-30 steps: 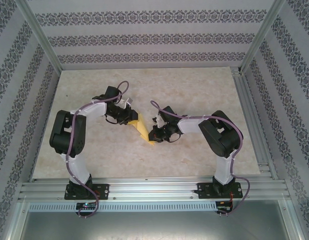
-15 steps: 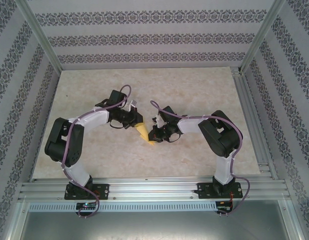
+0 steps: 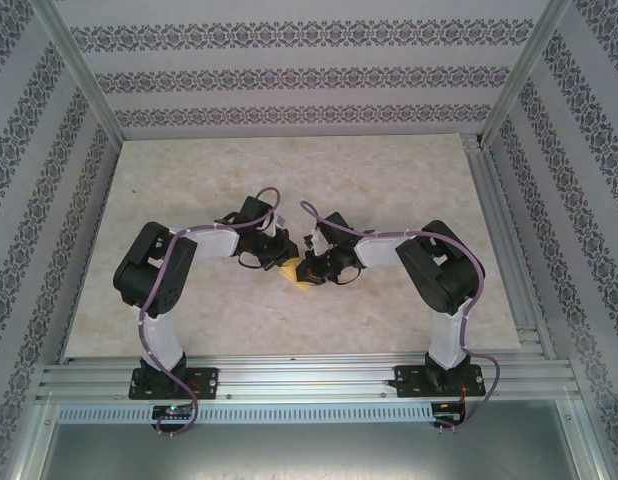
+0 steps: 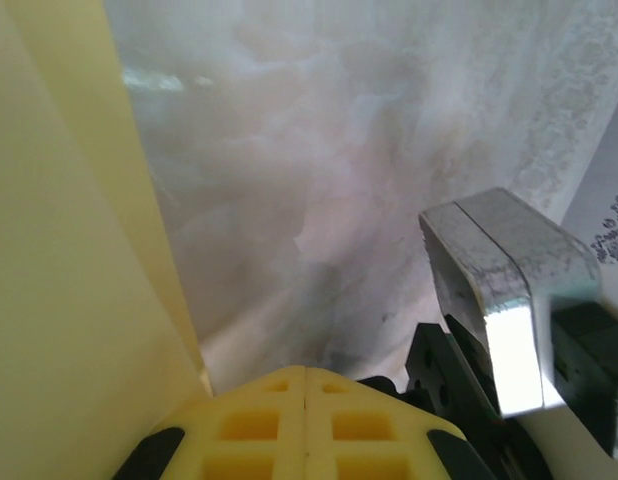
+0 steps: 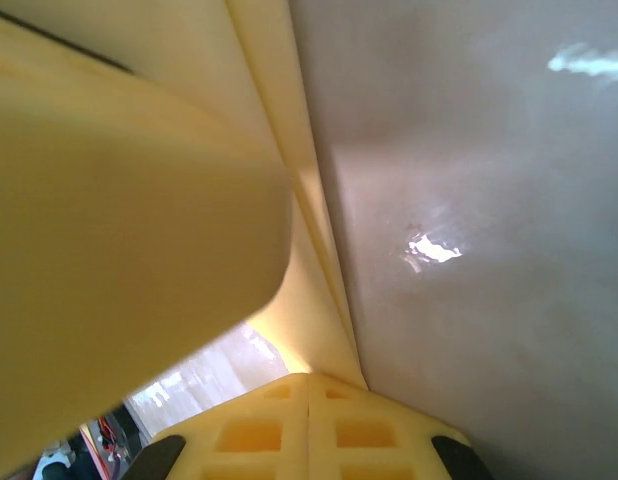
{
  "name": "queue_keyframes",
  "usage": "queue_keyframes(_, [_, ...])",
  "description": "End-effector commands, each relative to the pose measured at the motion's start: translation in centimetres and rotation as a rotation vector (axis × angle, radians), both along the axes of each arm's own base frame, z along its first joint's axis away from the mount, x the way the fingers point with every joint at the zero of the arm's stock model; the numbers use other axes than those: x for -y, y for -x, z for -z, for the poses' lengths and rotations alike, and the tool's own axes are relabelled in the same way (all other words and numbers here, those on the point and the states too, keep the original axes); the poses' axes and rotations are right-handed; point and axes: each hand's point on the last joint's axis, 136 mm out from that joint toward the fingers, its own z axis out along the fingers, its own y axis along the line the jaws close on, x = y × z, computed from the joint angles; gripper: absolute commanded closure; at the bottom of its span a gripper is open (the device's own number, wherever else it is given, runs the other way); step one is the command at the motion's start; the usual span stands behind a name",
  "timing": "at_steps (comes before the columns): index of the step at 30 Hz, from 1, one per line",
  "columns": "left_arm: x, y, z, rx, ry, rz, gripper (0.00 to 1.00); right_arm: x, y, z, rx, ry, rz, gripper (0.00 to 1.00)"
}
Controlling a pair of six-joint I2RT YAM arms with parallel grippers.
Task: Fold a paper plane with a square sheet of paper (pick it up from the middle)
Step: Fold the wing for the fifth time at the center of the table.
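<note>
Left gripper (image 3: 280,257): jaws closed, the yellow pads (image 4: 254,425) meeting along one seam in the left wrist view. The yellow paper (image 3: 294,273) stands as a wall along that view's left side and runs down to the left pad. Whether it is nipped in the seam, cannot tell.

Right gripper (image 3: 309,268): jaws closed on the same paper. In the right wrist view its creased layers narrow down into the pad seam.

Top view: the grippers meet nose to nose at the table (image 3: 189,190) centre, just beside each other. The paper is a small yellow patch between and under them, mostly covered.

Arms: mirror poses, with elbows out to the sides and forearms reaching inward.

Unclear: a large blurred yellow mass (image 5: 109,250) at the right wrist view's left, and a shiny grey block (image 4: 509,300) cut off at the left wrist view's right. Paper outline not readable.
</note>
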Motion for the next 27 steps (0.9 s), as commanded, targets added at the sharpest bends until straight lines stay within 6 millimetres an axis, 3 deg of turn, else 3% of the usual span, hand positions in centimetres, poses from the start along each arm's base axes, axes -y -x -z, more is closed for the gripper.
queue_keyframes(1, [-0.7, -0.7, 1.3, 0.011, -0.075, -0.02, 0.95, 2.8, 2.3, 5.4, -0.084, 0.192, 0.021, 1.0])
queue_keyframes(7, [-2.2, -1.0, 1.0, 0.052, -0.18, -0.003, 0.94, 3.0, 2.2, 5.5, -0.085, 0.201, 0.024, 1.0])
queue_keyframes(16, [-2.9, -1.2, 3.3, 0.067, -0.25, 0.038, 0.95, 3.3, 2.6, 5.9, -0.097, 0.22, 0.024, 1.0])
queue_keyframes(27, [-4.1, -3.7, 2.3, 0.165, -0.247, 0.126, 0.94, 4.4, 3.6, 6.9, -0.122, 0.272, 0.016, 1.0])
